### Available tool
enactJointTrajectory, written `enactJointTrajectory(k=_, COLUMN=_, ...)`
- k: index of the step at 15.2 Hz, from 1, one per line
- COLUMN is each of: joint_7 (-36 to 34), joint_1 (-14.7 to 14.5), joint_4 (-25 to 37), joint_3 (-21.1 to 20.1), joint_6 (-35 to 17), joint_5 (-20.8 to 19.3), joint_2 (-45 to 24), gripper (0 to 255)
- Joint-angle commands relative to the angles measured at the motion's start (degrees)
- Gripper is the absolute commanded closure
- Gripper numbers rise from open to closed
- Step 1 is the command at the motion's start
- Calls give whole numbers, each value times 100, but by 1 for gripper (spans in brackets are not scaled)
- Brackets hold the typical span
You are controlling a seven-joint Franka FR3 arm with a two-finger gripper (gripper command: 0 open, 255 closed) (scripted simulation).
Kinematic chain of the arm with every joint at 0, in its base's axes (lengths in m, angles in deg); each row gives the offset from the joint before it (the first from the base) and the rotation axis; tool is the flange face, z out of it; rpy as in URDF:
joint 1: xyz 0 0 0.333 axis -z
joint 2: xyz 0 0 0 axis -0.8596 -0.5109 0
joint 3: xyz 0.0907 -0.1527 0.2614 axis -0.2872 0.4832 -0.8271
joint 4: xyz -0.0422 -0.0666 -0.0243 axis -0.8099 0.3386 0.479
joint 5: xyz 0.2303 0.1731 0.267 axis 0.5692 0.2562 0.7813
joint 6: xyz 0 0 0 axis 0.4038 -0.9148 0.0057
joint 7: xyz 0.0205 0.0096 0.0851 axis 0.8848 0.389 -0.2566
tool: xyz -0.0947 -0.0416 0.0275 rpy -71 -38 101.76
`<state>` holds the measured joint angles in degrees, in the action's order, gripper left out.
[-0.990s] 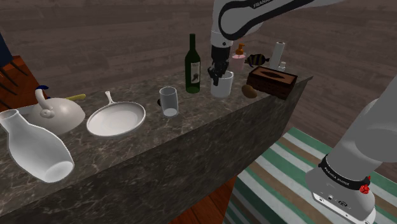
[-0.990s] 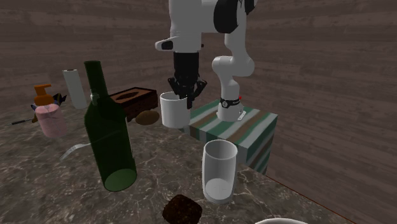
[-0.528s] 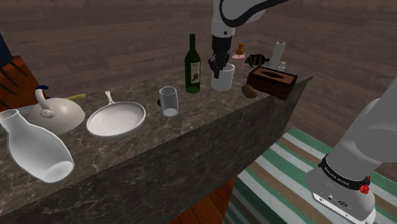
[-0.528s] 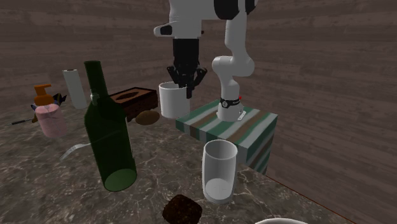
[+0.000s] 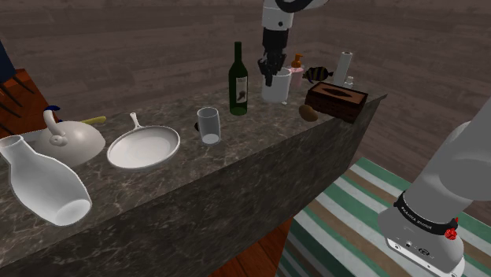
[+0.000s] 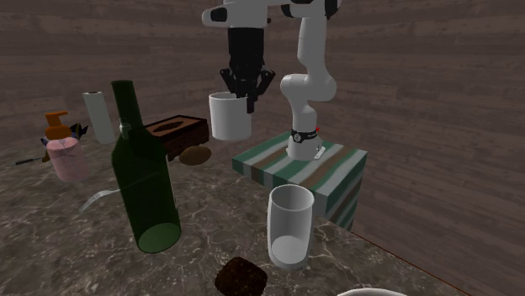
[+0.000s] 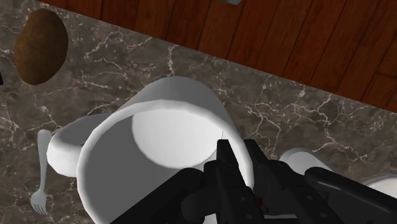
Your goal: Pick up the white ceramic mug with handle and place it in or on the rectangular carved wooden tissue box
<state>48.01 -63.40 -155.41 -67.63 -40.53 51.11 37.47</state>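
Mug [image 5: 275, 88], plain white: held clear of the counter [image 5: 236, 169] by the gripper [image 5: 272, 75], which comes straight down onto its rim. Jaws are pinching the mug wall at the rim, one finger inside the mouth and the other outside, as seen in the wrist view [image 7: 238, 167]. Orientation: upright, mouth facing up, long axis vertical. In the second exterior view the mug [image 6: 230, 118] hangs below the gripper [image 6: 244, 99] with its base above the counter top. In the wrist view the open mouth of the mug [image 7: 153, 146] faces the camera. The handle cannot be identified with certainty.

Position: in the shoulder view the mug sits between the green bottle [image 5: 238, 83] and the tissue box [image 5: 337, 100], a dark brown carved box with an opening in its top, standing at the far end of the counter. The mug is apart from the box. A brown egg-shaped item [image 5: 309, 112] lies just beside the box.

Surface: dark stone counter with pale veining. Also on it are a clear glass [image 5: 208, 126], a white frying pan [image 5: 144, 148], a fork [image 7: 41, 172], a pink dispenser [image 6: 66, 155] and a white roll [image 6: 100, 116].

Room: walls of dark horizontal planks; reddish-brown plank floor beyond the counter edge. The arm's stand [image 6: 336, 172] is patterned in green and white stripes.
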Motion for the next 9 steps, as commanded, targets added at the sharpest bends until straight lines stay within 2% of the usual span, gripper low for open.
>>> enactJointTrajectory(k=1, joint_7=149, joint_1=67, joint_4=-30, joint_3=78, joint_6=57, joint_5=11, joint_2=87, gripper=255)
enactJointTrajectory(k=9, joint_7=1248, joint_1=554, joint_4=-414, joint_3=690, joint_6=123, joint_5=10, joint_2=533, gripper=255)
